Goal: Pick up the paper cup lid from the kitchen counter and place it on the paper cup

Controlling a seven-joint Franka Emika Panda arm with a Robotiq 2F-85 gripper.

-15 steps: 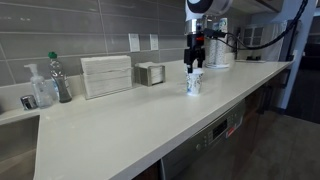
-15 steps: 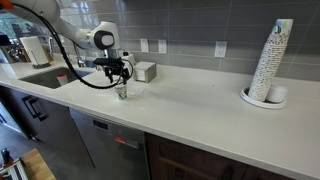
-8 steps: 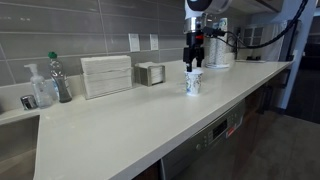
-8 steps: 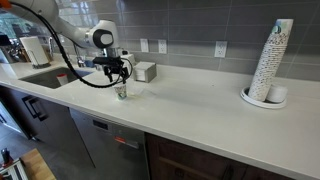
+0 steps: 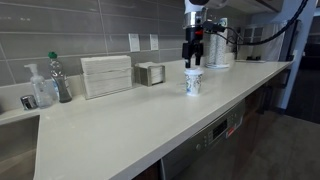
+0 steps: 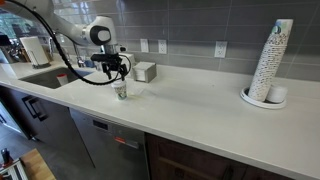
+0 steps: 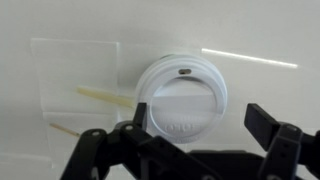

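The white paper cup lid [image 7: 183, 95] sits on top of the paper cup, seen from straight above in the wrist view. In both exterior views the paper cup [image 5: 193, 83] [image 6: 121, 92] stands upright on the off-white kitchen counter [image 5: 120, 125] [image 6: 190, 105], with the lid [image 5: 193, 71] on its rim. My gripper [image 7: 200, 125] hangs open and empty just above the cup [image 5: 194, 57] [image 6: 118, 72], one finger on each side of the lid and clear of it.
A clear plastic tray [image 7: 80, 75] with wooden stirrers lies beside the cup. Bottles [image 5: 60, 78], a white rack [image 5: 106, 75] and a metal box [image 5: 150, 73] line the tiled wall. A tall cup stack [image 6: 272, 62] stands far along. A sink [image 6: 40, 78] lies behind the arm.
My gripper has risen a little above the cup. The cup and lid have not moved.
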